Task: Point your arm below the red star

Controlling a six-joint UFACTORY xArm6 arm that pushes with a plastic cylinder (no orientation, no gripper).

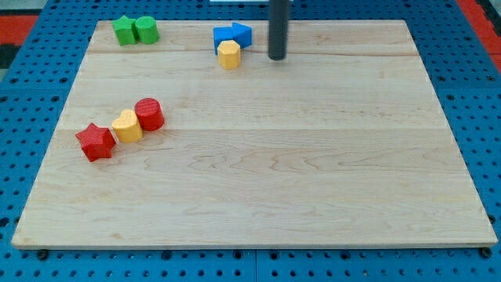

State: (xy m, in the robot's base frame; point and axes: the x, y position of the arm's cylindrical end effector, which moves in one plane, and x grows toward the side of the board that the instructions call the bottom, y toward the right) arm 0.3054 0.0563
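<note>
The red star (pixel 95 142) lies on the wooden board (pixel 313 172) at the view's left. A yellow heart (pixel 127 125) touches its upper right side, and a red cylinder (pixel 149 113) touches the heart. My tip (pixel 277 58) is near the view's top, right of centre-left, far up and to the right of the red star. It stands just right of the yellow hexagon (pixel 228 55).
Two blue blocks (pixel 232 36) sit above the yellow hexagon at the top. A green star-like block (pixel 124 30) and a green cylinder (pixel 145 30) sit together at the top left. The board rests on a blue pegboard (pixel 23 94).
</note>
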